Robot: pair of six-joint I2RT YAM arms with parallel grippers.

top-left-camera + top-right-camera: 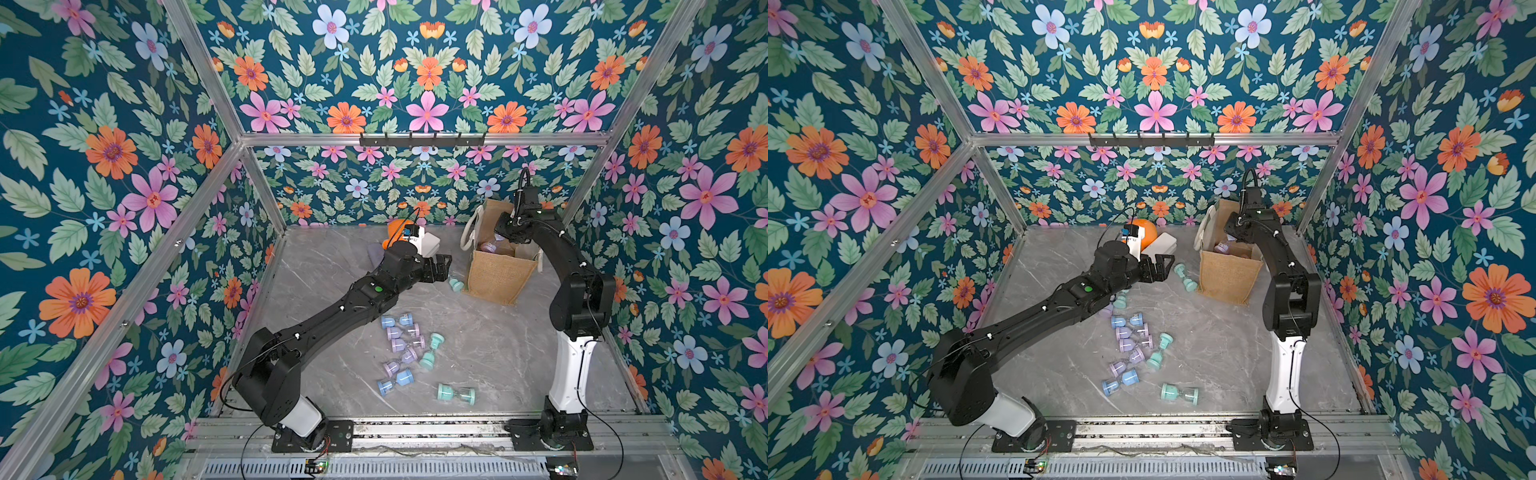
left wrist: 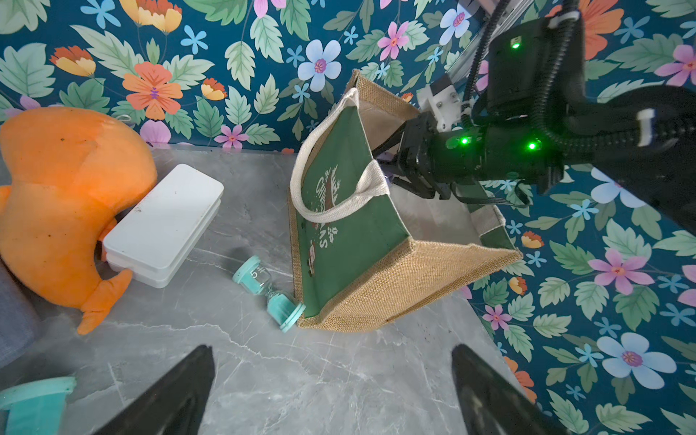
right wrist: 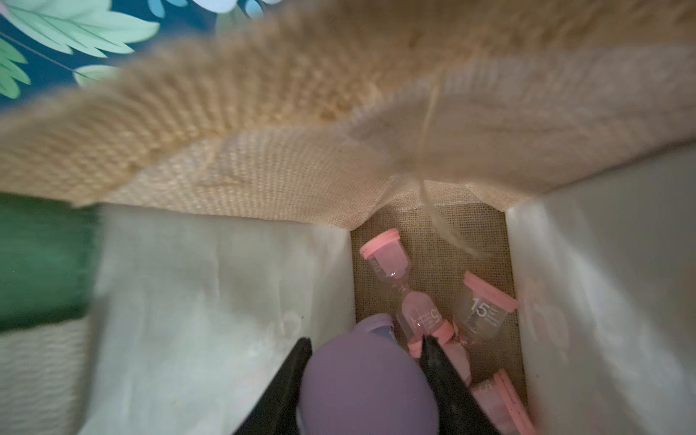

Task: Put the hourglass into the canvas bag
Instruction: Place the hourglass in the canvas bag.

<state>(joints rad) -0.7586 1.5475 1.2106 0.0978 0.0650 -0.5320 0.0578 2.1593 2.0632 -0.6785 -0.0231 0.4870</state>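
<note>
The right hand [image 3: 366,341] grips the purple hourglass [image 3: 367,388] between its 2 fingers, inside the canvas bag [image 1: 496,278]. Pink hourglasses [image 3: 395,278] lie beyond the fingertips on the bag floor. The held hourglass's long axis runs along the fingers, far end toward that floor. The right arm arches over the bag rim, wrist angled down. The left hand [image 1: 441,266] hovers beside the bag, jaws wide.

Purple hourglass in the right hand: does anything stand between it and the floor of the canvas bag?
Nothing visible blocks it. The right hand holds the purple hourglass inside the canvas bag, between its cream walls. Pink hourglasses lie on the floor below, with bare jute beside them.
</note>
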